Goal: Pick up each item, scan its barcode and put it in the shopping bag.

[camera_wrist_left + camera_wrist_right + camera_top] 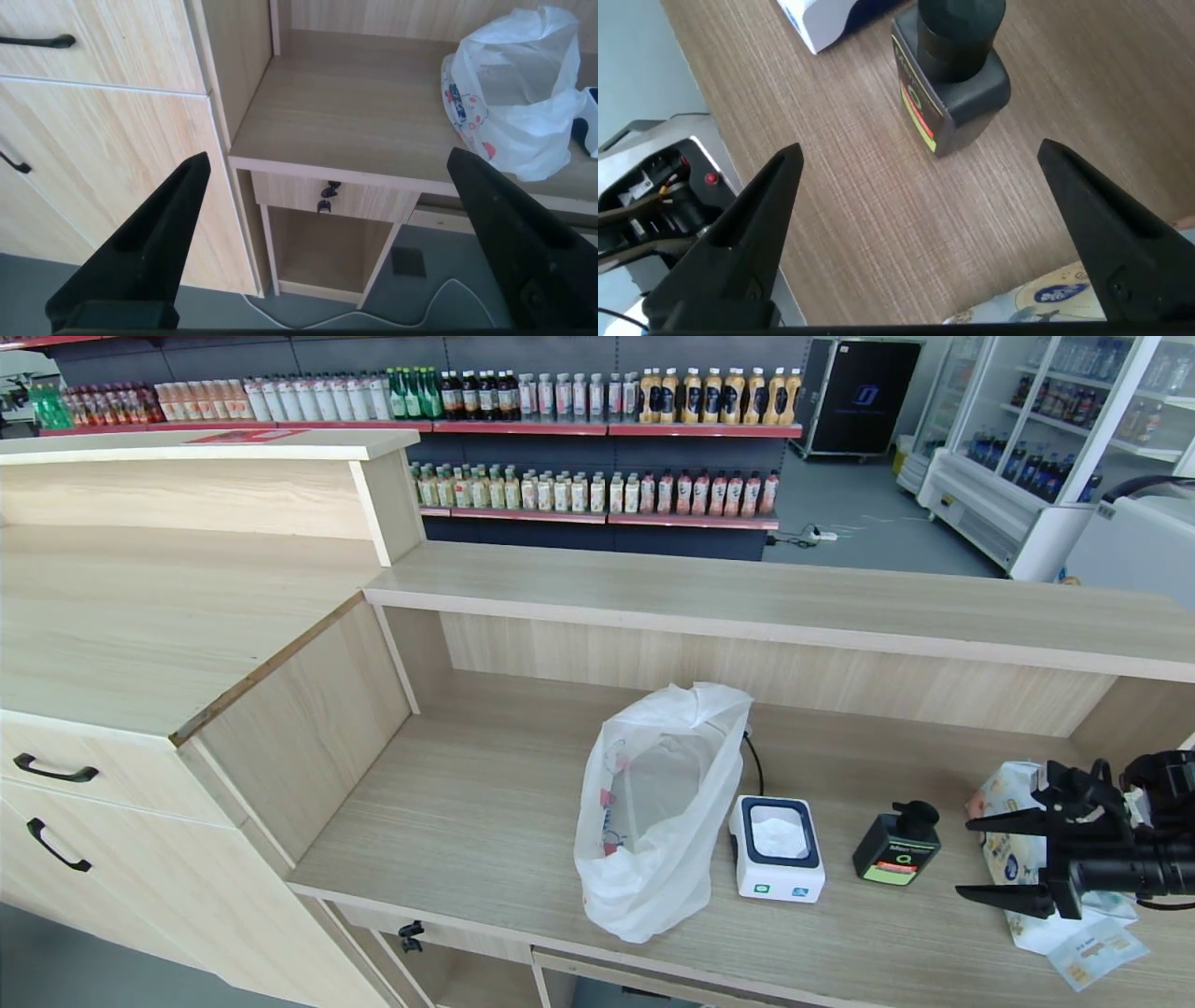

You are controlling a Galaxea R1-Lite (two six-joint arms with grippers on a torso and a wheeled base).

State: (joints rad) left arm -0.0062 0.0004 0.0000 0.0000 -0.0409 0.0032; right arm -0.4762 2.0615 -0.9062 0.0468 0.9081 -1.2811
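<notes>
Pale wood-grain desk [485, 821] in a shop; two drink shelves [607, 429] and glass coolers [1055, 429] behind. One each: scanner [778, 847], white shopping bag [653, 812] just left of it, black bottle [896, 847] just right, printed packet [1013, 803] farther right (partly behind the right gripper [966, 859]). Left gripper [327, 157] well left of the scanner; both jaws wide, empty.

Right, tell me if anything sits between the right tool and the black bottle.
Nothing visible does. The open right tool faces the black bottle across bare counter. The patterned pack lies under the tool, off that line.
</notes>
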